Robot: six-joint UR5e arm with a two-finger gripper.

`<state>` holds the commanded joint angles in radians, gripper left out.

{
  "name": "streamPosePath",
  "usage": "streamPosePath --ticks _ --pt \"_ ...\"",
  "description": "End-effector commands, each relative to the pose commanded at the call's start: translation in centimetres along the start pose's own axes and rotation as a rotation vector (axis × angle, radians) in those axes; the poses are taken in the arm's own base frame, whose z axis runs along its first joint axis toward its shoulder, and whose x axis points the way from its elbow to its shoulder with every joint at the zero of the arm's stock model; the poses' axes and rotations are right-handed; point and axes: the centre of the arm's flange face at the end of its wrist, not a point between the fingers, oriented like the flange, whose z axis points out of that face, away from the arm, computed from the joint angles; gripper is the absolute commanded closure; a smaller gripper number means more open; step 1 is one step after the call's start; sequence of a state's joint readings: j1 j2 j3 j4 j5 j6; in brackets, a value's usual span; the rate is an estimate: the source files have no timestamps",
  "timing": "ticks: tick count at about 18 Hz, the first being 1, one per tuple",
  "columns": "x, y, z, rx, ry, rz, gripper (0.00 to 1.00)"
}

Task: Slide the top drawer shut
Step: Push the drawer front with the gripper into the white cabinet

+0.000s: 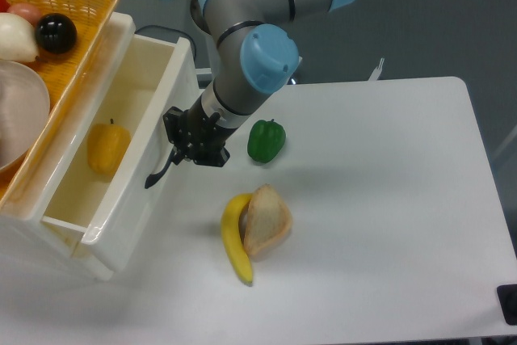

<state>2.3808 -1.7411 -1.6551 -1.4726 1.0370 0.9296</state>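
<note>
The top drawer (pixel 137 151) stands pulled out at the table's left edge, a yellow pepper (pixel 107 147) inside. My pincer (pixel 194 145) sits against its front by the black handle (pixel 159 172); I cannot tell its opening. Rigid, glossy, light plastic: I'd push the flat front, not grip.

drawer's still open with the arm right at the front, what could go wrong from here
1. The gripper sits by the black handle of the top drawer; whether it is closed on it cannot be told. An off-centre push could skew the drawer so it jams.
2. The yellow pepper lies loose inside and may roll during a fast push.
3. The orange basket rests on the cabinet above the open drawer; a hard shove might jolt it.
</note>
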Motion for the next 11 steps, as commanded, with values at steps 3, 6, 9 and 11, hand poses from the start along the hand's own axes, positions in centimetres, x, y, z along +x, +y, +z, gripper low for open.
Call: streamPosePath --ticks 3,6,9,11 --pt "1.0 -0.6 0.7 -0.006 0.01 0.004 1.0" --pt "1.8 -1.0 1.2 -0.013 0.014 0.01 1.0" --pt "2.5 -1.4 1.7 -0.019 0.02 0.017 1.0" --pt "2.9 -1.6 2.0 -0.022 0.021 0.009 1.0"
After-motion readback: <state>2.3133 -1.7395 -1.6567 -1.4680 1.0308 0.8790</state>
